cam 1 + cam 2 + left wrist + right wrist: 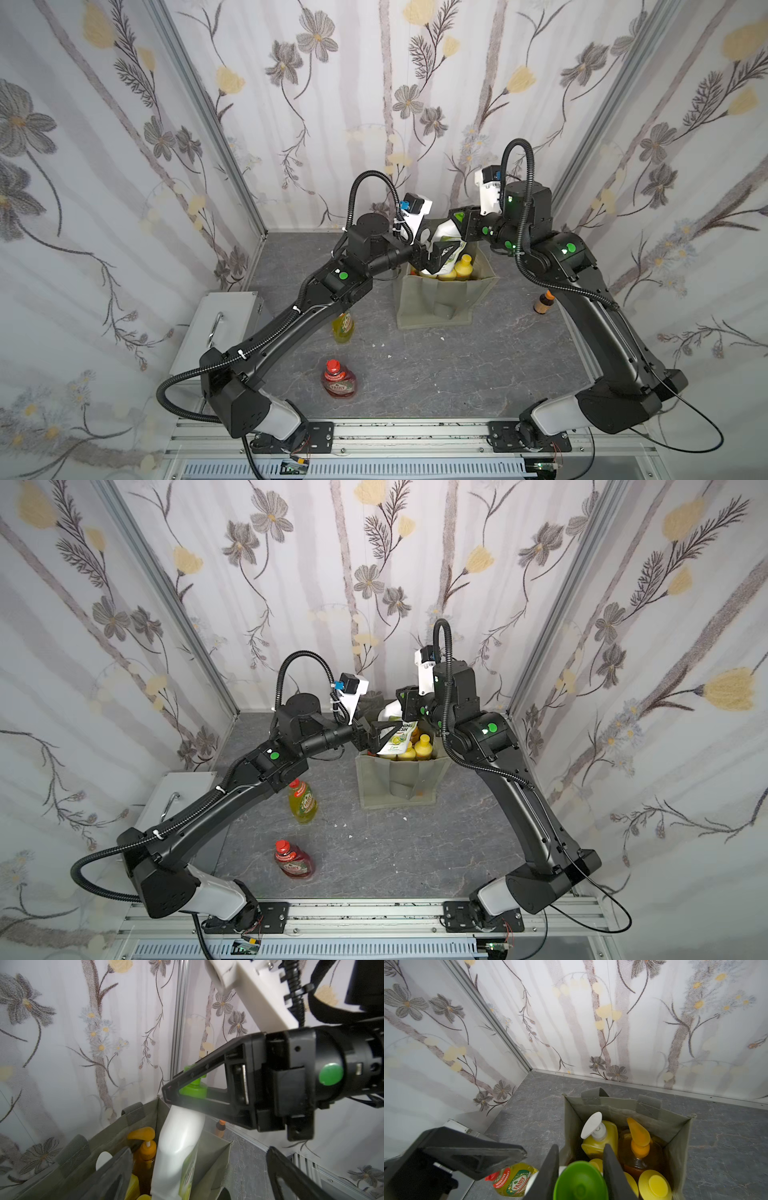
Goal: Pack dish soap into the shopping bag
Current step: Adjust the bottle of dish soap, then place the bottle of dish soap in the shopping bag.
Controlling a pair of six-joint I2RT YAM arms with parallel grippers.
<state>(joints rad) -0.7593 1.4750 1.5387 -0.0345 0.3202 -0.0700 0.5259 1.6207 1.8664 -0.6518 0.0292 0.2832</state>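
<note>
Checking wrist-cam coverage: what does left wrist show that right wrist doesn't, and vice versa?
Left wrist only: the body of the white bottle, the right pincer clamped at its neck, and a small brown orange-capped bottle beyond the shopping bag.
Right wrist only: the yellow-green Fairy bottle outside the bag, and yellow caps deep inside it.
Both: the bag, the orange pump bottle, the white pump head, the green cap.
</note>
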